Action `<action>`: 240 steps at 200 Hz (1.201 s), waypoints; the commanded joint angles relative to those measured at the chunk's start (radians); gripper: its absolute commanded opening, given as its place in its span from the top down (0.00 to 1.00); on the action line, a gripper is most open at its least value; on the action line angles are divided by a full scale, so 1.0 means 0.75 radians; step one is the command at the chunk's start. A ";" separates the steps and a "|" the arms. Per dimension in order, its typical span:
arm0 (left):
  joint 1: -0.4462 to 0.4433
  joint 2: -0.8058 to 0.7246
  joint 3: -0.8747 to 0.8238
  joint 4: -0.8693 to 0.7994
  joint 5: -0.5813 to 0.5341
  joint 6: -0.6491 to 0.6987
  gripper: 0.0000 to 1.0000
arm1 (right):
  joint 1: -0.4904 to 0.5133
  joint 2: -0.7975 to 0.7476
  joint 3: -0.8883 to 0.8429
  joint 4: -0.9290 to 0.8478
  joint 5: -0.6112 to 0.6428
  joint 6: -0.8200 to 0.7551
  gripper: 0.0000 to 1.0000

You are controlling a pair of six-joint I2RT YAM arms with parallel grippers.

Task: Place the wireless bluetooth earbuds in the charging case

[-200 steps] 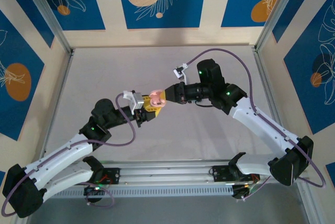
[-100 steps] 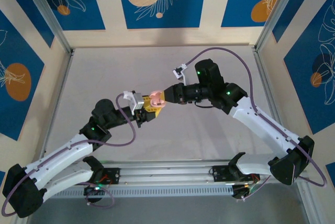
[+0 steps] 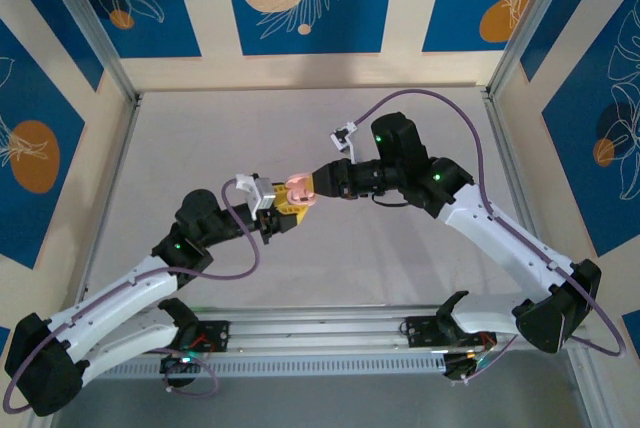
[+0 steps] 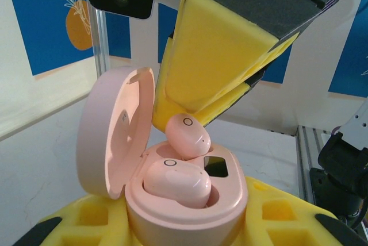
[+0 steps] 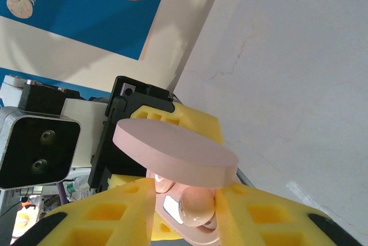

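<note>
Case [image 4: 230, 203] in left hand [image 3: 286, 211], lid [image 4: 109, 134] open, 1 earbud [image 4: 175, 183] seated.

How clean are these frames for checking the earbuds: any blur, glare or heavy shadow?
Left wrist: case and both earbuds sharp, soft highlights, no harsh glare. Right wrist: dimmer under the open lid, earbud readable. Top view: even light, case tiny.

My left arm [image 3: 130, 288] reaches up and right from its base, elbow bent. Left gripper [image 3: 284, 211] points toward table centre, pads clamped on the charging case [image 4: 190, 214]. My right arm [image 3: 500, 233] folds in from the right, forearm running left. Right gripper [image 3: 308, 186] comes in over the left one, nearly tip to tip. Its jaws are slightly parted, with a pink earbud [image 5: 195, 208] between the pads and a gap on one side.
</note>
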 commanded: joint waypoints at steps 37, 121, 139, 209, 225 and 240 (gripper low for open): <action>-0.005 -0.017 0.003 0.085 0.019 0.005 0.68 | 0.006 -0.007 0.039 -0.036 0.029 -0.012 0.60; -0.006 -0.025 0.001 0.069 -0.017 0.012 0.68 | 0.006 -0.045 0.030 -0.047 0.055 -0.011 0.54; -0.006 -0.025 0.002 0.067 -0.020 0.011 0.68 | 0.006 -0.053 0.031 -0.051 0.056 -0.010 0.54; -0.005 -0.021 0.011 0.059 -0.036 0.009 0.68 | 0.006 -0.065 0.031 -0.085 0.049 -0.011 0.67; -0.006 -0.021 0.013 0.055 -0.035 0.008 0.68 | 0.006 -0.062 0.029 -0.084 0.049 -0.009 0.72; -0.006 -0.021 0.014 0.050 -0.034 0.007 0.68 | 0.006 -0.059 0.027 -0.074 0.045 -0.007 0.75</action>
